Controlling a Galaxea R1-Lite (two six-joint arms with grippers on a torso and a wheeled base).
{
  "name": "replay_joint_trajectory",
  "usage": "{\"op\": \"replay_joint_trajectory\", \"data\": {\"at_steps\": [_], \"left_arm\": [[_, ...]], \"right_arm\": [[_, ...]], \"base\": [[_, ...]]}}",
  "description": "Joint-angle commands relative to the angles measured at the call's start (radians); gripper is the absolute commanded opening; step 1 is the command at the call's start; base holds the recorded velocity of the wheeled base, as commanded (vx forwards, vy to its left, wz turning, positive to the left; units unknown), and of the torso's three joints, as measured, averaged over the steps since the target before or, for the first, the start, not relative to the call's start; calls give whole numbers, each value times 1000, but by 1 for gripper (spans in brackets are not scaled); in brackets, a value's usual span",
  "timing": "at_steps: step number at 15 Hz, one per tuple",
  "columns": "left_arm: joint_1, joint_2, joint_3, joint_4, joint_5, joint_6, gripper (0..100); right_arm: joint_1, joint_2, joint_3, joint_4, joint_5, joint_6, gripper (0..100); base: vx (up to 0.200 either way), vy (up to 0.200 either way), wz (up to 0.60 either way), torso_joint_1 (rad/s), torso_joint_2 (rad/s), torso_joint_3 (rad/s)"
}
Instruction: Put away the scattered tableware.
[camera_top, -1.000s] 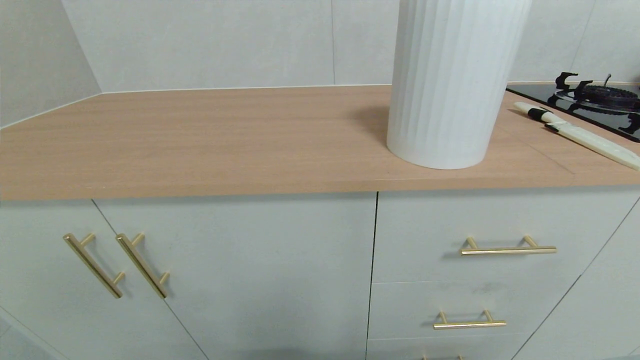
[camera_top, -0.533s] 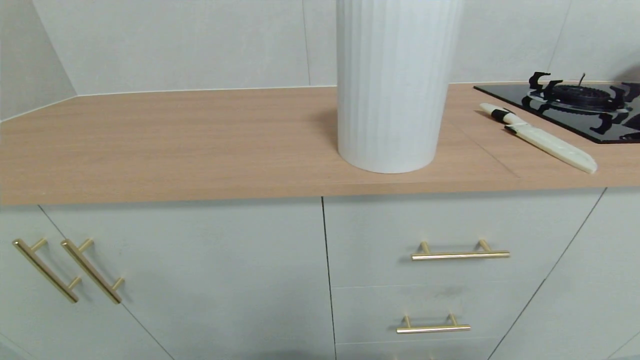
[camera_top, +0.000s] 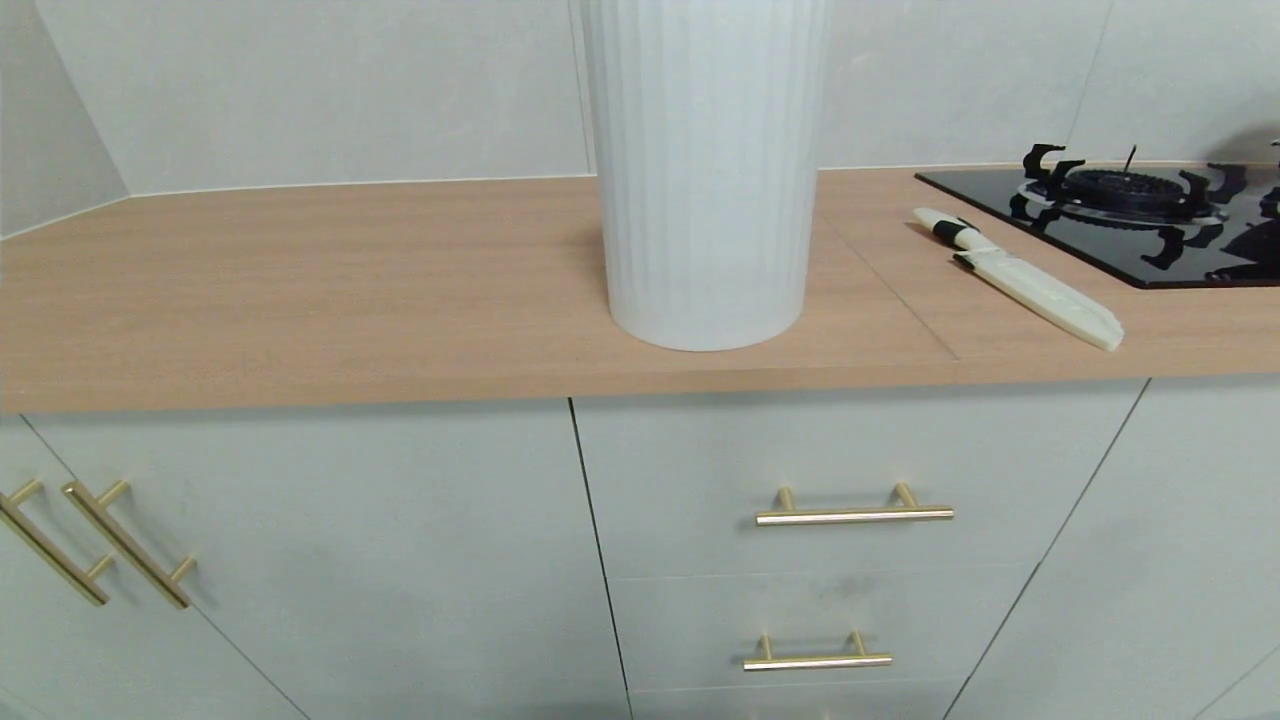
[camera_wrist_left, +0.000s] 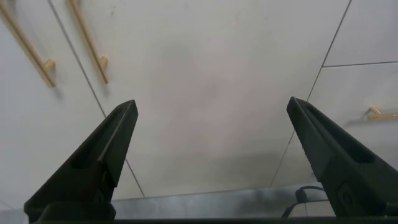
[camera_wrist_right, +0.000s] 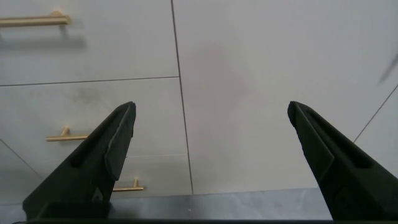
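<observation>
At the far left we see two cupboard doors, each with a slanted gold bar handle, the pair (camera_top: 130, 545) sitting just beside each other. Above them runs a wooden counter (camera_top: 300, 290) backed by a pale tiled wall (camera_top: 350, 90).

Our left gripper (camera_wrist_left: 211, 104) hangs in front of these cupboard fronts. Its two dark fingers are spread wide and nothing is between them. The same pair of gold handles lies off to one side of it.

Near the middle of the counter stands a tall white ribbed tub (camera_top: 705, 180), upright, close to the front edge; its top runs out of the head view. Below it and a little to the right are the drawers. The top drawer handle (camera_top: 853, 515) and the second drawer handle (camera_top: 817, 660) are both level gold bars.

Our right gripper (camera_wrist_right: 211, 107) faces the drawer fronts. Its fingers are likewise spread apart and hold nothing.

Further right, the knife (camera_top: 1020, 280) lies flat on the counter, between the tub and the stove and touching neither. Its white and black grip points toward the wall, and its pale blade slants toward the front edge and to the right. Just beyond it, at the far right, sits the black glass stove (camera_top: 1230, 265), with a dark burner grate (camera_top: 1125, 190) on top.
</observation>
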Motion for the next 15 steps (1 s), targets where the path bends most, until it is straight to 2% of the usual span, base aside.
{"op": "replay_joint_trajectory", "data": {"at_steps": [1, 4, 15], "left_arm": [[-1, 0, 0, 0, 0, 0, 100], [-1, 0, 0, 1, 0, -5, 100], [-1, 0, 0, 1, 0, -3, 100]], "right_arm": [[-1, 1, 0, 0, -1, 0, 100], [-1, 1, 0, 0, -1, 0, 100], [1, 1, 0, 0, -1, 0, 100]], "base": [[0, 0, 0, 0, 0, 0], [200, 0, 0, -6, -1, 4], [0, 0, 0, 0, 0, 0]]}}
